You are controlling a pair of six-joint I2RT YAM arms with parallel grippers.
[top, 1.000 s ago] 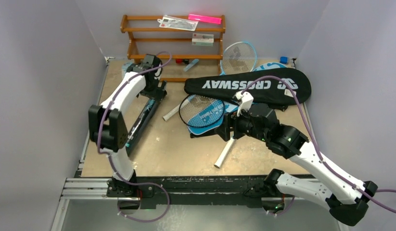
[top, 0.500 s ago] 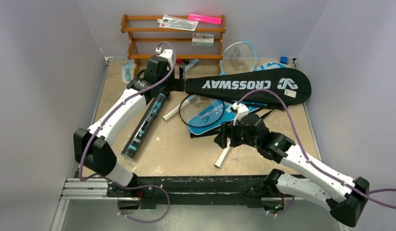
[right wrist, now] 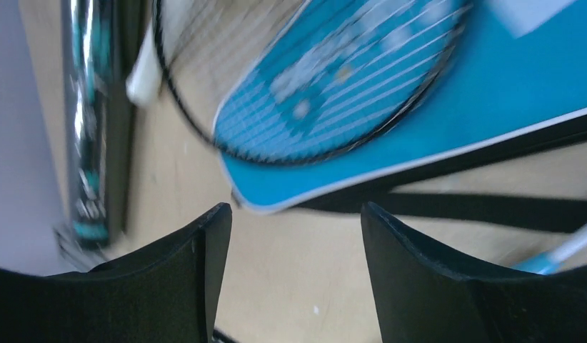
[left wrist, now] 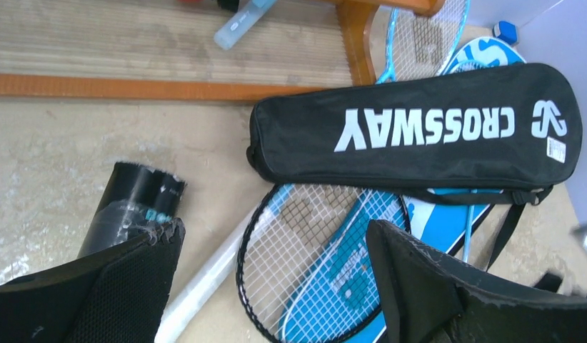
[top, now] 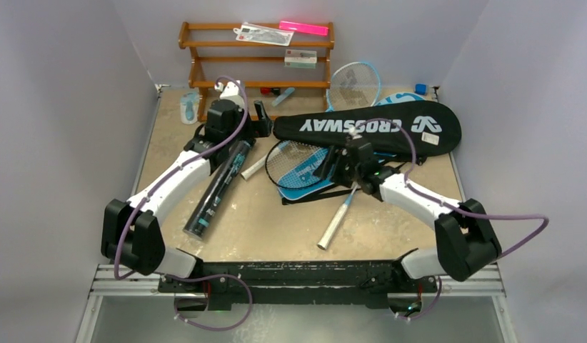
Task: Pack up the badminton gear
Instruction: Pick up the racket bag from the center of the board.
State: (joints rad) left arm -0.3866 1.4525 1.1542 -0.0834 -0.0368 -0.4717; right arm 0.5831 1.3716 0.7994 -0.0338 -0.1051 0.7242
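1. Badminton gear lies spread over the table (top: 269,229).
2. Black "CROSSWAY" cover (top: 369,127) lies flat at the far right.
3. Blue cover (left wrist: 448,214) sits partly under its near edge. The black racket (top: 294,158) rests with its head on the blue cover, handle out of sight.
4. Long black tube (top: 218,191) lies on the left, running near to far.
5. Light-blue racket (top: 353,86) leans at the far side, right of the wooden rack (top: 205,44).
6. Left gripper (left wrist: 275,232): jaws spread wide and empty, just beside the tube's far end.
7. Right gripper (right wrist: 294,211): jaws apart with nothing between them, over the blue cover's near-left edge. Its wrist view is blurred.
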